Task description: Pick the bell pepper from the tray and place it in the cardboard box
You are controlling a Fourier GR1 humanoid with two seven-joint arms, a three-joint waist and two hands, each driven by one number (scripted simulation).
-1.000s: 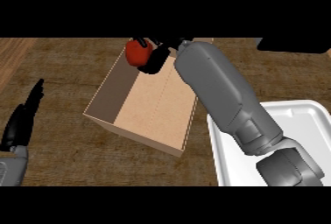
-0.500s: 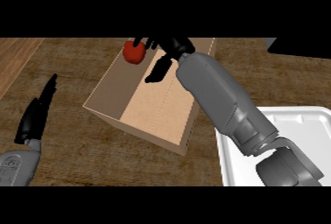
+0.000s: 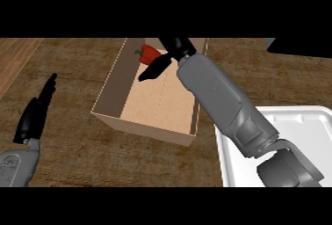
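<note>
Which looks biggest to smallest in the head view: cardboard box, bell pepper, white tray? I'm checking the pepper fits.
1. cardboard box
2. white tray, though it is cut off by the view's edge and partly hidden by the forearm, so its rank is unsure
3. bell pepper, clearly smallest

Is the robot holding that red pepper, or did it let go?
Nothing is held: the bell pepper lies in the cardboard box, beside the open right robot hand.

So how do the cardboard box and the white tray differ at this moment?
The cardboard box is brown with tall walls; the tray is white with a low rim. The box holds the red bell pepper at its far end, while no object shows on the visible part of the tray. The box sits mid-counter and the tray lies at the lower right, partly hidden by the right forearm. Both rest on the wooden counter.
</note>
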